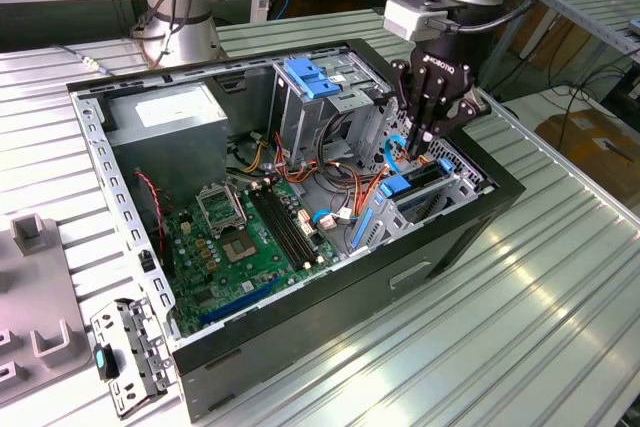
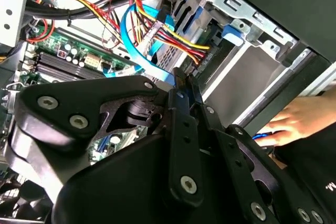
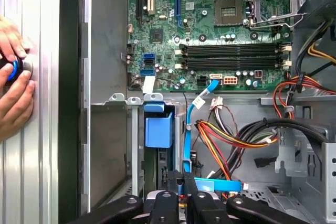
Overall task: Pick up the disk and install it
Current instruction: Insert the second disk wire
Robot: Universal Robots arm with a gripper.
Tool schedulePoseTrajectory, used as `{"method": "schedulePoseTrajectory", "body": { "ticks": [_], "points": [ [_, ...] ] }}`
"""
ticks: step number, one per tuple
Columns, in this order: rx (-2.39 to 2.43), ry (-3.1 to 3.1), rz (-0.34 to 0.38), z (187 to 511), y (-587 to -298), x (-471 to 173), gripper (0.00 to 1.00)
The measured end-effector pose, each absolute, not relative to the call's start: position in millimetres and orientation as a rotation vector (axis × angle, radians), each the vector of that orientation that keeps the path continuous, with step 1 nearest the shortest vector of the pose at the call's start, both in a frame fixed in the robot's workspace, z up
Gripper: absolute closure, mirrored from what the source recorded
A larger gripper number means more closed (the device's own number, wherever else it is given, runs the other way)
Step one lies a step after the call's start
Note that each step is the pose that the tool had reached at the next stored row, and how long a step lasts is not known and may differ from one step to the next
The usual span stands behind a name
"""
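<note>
Disk: flat silver metal disk with blue plastic side rails (image 1: 425, 179) is sitting in its slot.
Handling: looking heavy, stiff, breakable; side rails seem the safest hold.
Jaws: black gripper (image 1: 424, 144) is pinching shut; on what, I cannot tell.

I've got the open computer case (image 1: 300, 347) lying on its side on the ribbed metal tabletop (image 1: 500, 327). Inside, the green motherboard (image 1: 240, 247) sits flat with its empty processor socket (image 1: 218, 209) and black memory slots (image 1: 285, 227). The grey power supply (image 1: 165, 122) fills the far corner. A blue latch (image 1: 312, 79) tops the tall metal cage (image 1: 330, 107). Orange and yellow wires (image 3: 220, 140) tangle beside a light-blue data cable (image 3: 191, 124). A loose bracket (image 1: 130, 357) lies outside the case.
</note>
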State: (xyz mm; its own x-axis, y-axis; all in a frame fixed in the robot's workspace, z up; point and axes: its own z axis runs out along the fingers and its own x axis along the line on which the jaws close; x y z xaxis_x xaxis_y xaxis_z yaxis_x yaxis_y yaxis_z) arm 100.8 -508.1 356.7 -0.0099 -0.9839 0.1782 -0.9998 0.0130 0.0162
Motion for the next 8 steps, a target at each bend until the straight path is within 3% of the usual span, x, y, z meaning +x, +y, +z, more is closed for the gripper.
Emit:
{"method": "schedulePoseTrajectory", "body": {
  "ticks": [8],
  "points": [
    [2.135,-2.166,0.190,355.4,-515.1,93.0,0.84]
  ]
}}
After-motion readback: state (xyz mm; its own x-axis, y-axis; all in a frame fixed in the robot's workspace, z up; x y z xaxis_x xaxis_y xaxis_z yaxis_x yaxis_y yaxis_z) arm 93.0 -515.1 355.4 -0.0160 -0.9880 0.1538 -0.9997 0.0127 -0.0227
